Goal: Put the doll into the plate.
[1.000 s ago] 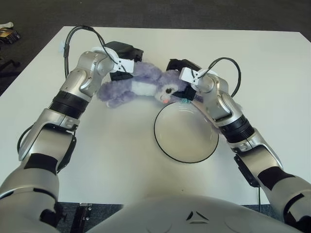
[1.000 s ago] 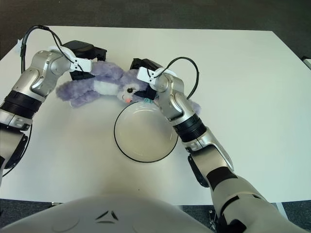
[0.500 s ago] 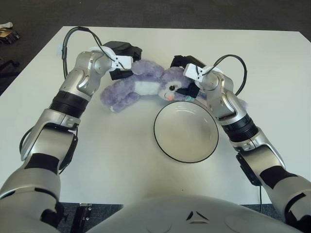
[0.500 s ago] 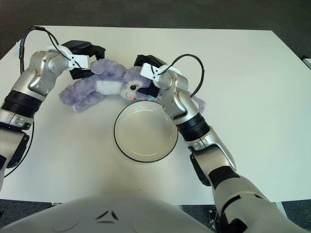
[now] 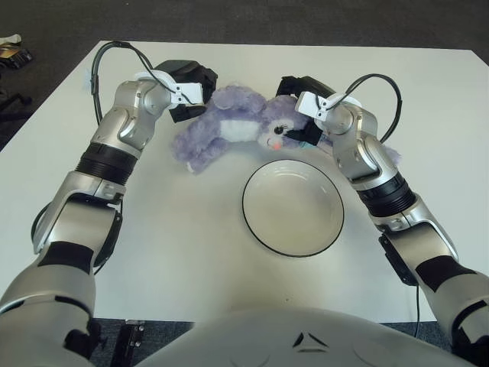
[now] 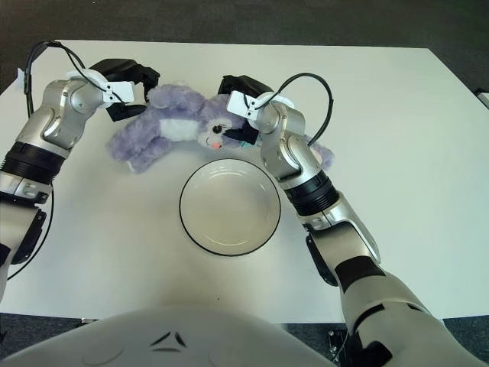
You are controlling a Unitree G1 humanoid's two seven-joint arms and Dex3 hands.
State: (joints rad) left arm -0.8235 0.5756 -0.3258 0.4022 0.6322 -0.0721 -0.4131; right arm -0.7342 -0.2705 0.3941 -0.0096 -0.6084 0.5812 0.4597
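Both arms reach forward and bend inward over the white table [image 5: 168, 252], meeting at the one doll [image 5: 229, 131], a purple plush animal with a white belly. The left hand [image 5: 186, 86] sits at the doll's far left end, dark fingers curled against the fur (the fingertips themselves show at the edge of the plush, though how far they close cannot be made out, and the hand is beside that end, not holding it). The right hand [image 6: 243, 93] comes in from the other side with its wrist turned toward the middle, fingers closed around the doll's head just beside the face. A black cable loops above each forearm.

The doll is between the two hands, head to the right, legs angling down to the left. It lies just beyond the far rim of the one plate [image 5: 293, 206], a white dish with a dark edge, and no part of it is inside the plate.
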